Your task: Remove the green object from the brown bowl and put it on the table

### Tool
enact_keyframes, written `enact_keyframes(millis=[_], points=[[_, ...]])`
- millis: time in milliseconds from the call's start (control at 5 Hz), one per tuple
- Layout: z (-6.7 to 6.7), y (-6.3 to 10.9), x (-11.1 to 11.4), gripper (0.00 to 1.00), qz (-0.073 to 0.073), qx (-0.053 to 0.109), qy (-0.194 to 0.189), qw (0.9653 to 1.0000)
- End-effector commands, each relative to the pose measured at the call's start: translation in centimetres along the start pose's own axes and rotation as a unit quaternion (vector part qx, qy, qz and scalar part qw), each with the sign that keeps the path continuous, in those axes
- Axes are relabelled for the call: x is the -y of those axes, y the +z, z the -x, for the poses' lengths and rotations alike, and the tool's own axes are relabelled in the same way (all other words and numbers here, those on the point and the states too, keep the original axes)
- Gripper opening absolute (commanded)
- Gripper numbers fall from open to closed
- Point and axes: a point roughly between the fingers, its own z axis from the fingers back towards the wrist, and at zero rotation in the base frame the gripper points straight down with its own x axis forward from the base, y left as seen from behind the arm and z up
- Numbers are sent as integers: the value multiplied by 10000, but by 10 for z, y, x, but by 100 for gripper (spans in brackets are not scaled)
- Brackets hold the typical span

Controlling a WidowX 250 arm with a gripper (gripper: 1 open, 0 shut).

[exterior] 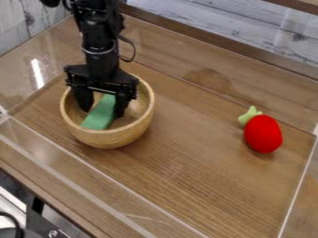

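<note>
Green object (99,114): I see it inside the brown bowl (110,136), near the table's (187,177) left edge.
Gripper (102,104): jaws spread wide, straddling it, nothing gripped.

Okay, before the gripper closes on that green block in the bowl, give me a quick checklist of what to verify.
1. Gripper open: ok, jaws stand wide.
2. Gripper lowered inside the brown bowl: ok.
3. Green object between the jaws: ok, it lies between them, leaning on the bowl wall.
4. Jaws touching the block: cannot tell.
5. Bare table to put it on: ok, open wood right of the bowl.
6. Red strawberry toy out of the way: ok, far right.
</note>
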Motion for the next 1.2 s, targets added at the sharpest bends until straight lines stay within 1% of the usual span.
enact_keyframes(millis=[0,200,400,600,800,1000], points=[[-12,0,0,100,-60,127,188,9997],[-19,1,-1,100,-17,138,369,9992],[-17,12,-2,0,22,149,316,9994],[-17,20,-15,0,173,229,188,9994],[-18,43,-26,0,404,404,68,9983],[-26,73,-16,0,596,502,27,9970]])
